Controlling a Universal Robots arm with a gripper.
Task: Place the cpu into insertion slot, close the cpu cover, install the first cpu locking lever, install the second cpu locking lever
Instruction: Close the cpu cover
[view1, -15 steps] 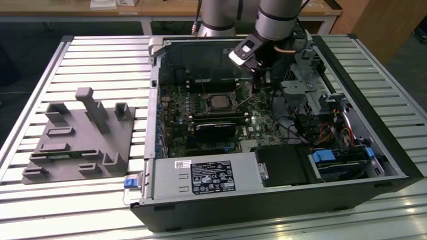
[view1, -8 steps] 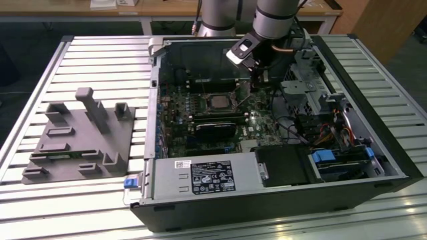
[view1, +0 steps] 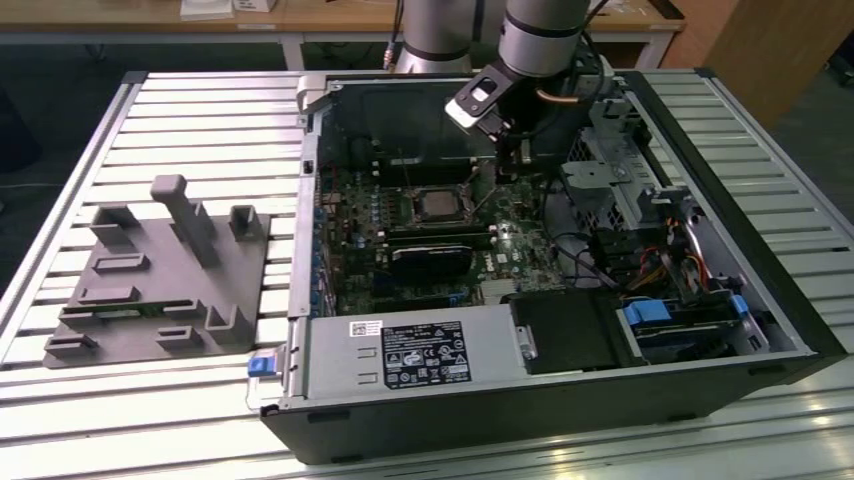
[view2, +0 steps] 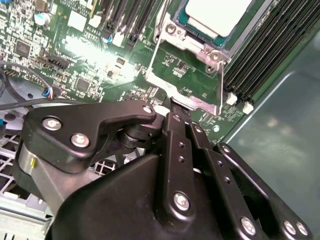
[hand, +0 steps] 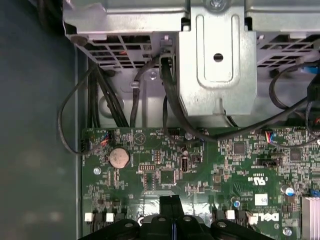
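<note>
In the exterior view 1 arm reaches down into 1 open computer case (view1: 534, 430) lying on a slatted table (view1: 200, 110). Its gripper (view1: 510, 165) is low over the motherboard (view1: 400, 290), just to the exterior view's right of the insertion slot (view1: 434, 205). The metal drive cage (view1: 607, 190) is close on the gripper's other side and the case's rear wall close behind it. More room lies toward 1 black card (view1: 434, 258) and the front. In the second wrist view 1 cpu (view2: 217, 12) sits in the slot with 1 cpu cover (view2: 192, 42) standing open beside it. The cover's 2 thin side arms run out from the slot, apart from each other. The gripper (view2: 171, 106) has its 2 fingers (view2: 177, 150) drawn together. Their tips rest against the free edge of the raised cover, near the board's edge, past which lies bare case floor. I cannot tell if they pinch it. In the first wrist view the closed gripper (hand: 171, 202) points at the board, which holds 1 coin battery (hand: 119, 157). Cables (hand: 170, 100) hang from the cage (hand: 215, 60) beyond it. 1 grey fixture (view1: 160, 280) stands well apart on the table.
</note>
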